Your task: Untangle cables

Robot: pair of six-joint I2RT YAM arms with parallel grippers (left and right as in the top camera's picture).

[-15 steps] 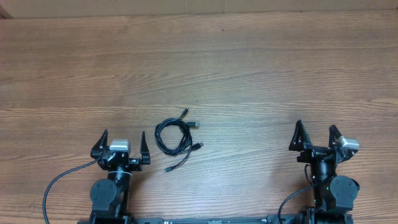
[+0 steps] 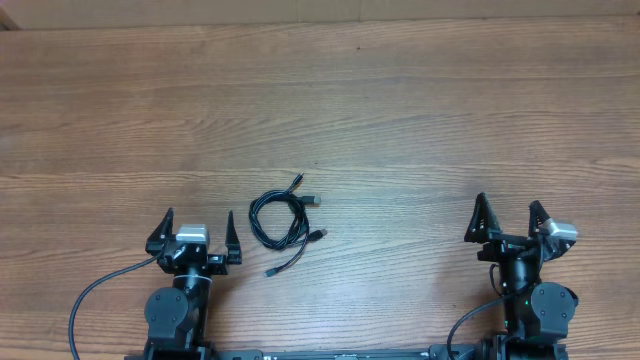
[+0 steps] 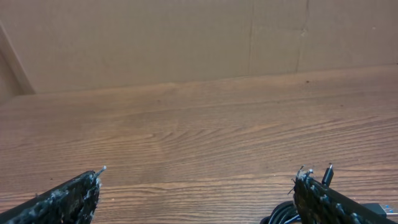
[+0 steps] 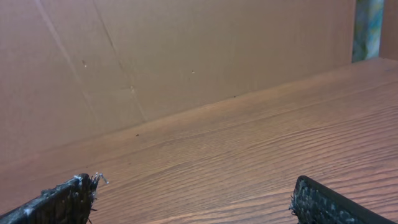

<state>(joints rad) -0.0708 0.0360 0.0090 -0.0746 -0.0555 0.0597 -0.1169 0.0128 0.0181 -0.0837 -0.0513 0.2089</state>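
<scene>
Wood-grain table (image 2: pixel 400 100), seen from overhead, with a brown cardboard wall (image 3: pixel 155 43) standing behind it in my wrist views. The cables (image 2: pixel 280 222) are thin black cords wound into a small loose bundle, with several plug ends poking out to the right and one tail trailing toward the near edge. They lie on the table between my two arms, closer to the left one.

Left gripper (image 2: pixel 199 216): near the front edge, just left of the cables and apart from them. Its fingers are spread wide with nothing between them. In its wrist camera, part of the cables shows at the bottom edge beside the right-hand finger.

Right gripper (image 2: pixel 508 203): well apart from the cables, off to the right. Its fingers are likewise spread wide and hold nothing — its wrist camera looks across wood toward the wall.
</scene>
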